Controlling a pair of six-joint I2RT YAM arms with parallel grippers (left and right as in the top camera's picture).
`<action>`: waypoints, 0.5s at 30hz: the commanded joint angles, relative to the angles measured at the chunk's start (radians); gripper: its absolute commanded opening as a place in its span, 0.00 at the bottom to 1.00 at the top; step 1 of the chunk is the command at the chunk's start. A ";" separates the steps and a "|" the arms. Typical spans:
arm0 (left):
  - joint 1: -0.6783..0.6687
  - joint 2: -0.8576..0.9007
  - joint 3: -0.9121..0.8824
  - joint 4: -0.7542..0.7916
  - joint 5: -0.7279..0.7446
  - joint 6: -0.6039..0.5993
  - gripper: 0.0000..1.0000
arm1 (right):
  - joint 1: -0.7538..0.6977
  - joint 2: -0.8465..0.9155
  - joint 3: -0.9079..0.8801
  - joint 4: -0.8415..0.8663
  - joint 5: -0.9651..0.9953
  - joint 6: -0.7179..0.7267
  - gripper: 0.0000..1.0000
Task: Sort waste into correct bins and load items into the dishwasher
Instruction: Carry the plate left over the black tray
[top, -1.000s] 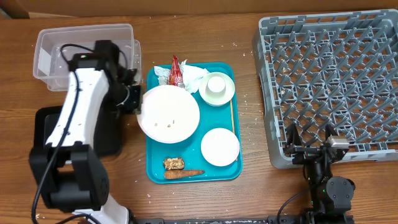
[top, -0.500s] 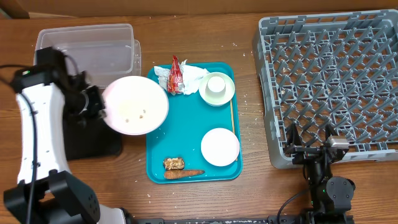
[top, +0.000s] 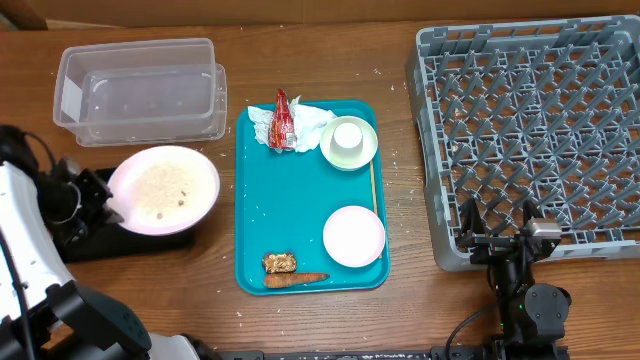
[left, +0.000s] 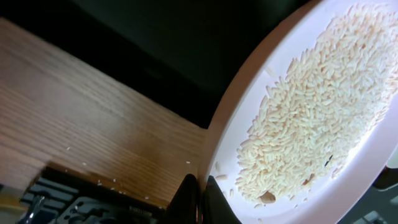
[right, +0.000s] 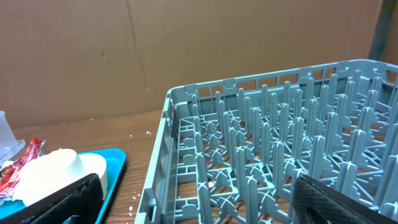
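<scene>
Our left claw (left: 200, 196) is pinching the rim of the large plate (top: 165, 190). The plate hangs at the left of the overhead frame, over the black tray (top: 140, 246) and just below the clear tub (top: 70, 95). Loose rice grains (left: 317, 118) cover the plate's face. To do this step well, we judge we should tip the plate steeply. Its low edge should sit well inside the tray, not over the bare surface (top: 400, 300), and our grip should be firm. Our right claw (top: 498, 228) stands spread and empty at the dish rack's (top: 530, 120) lower edge.
</scene>
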 joint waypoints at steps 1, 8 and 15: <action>0.067 -0.062 0.023 -0.010 0.016 -0.013 0.04 | -0.003 -0.009 -0.010 0.006 0.006 -0.003 1.00; 0.220 -0.127 0.016 -0.039 -0.033 -0.107 0.04 | -0.003 -0.009 -0.010 0.006 0.006 -0.003 1.00; 0.283 -0.173 -0.001 -0.049 -0.133 -0.206 0.04 | -0.003 -0.009 -0.010 0.006 0.006 -0.004 1.00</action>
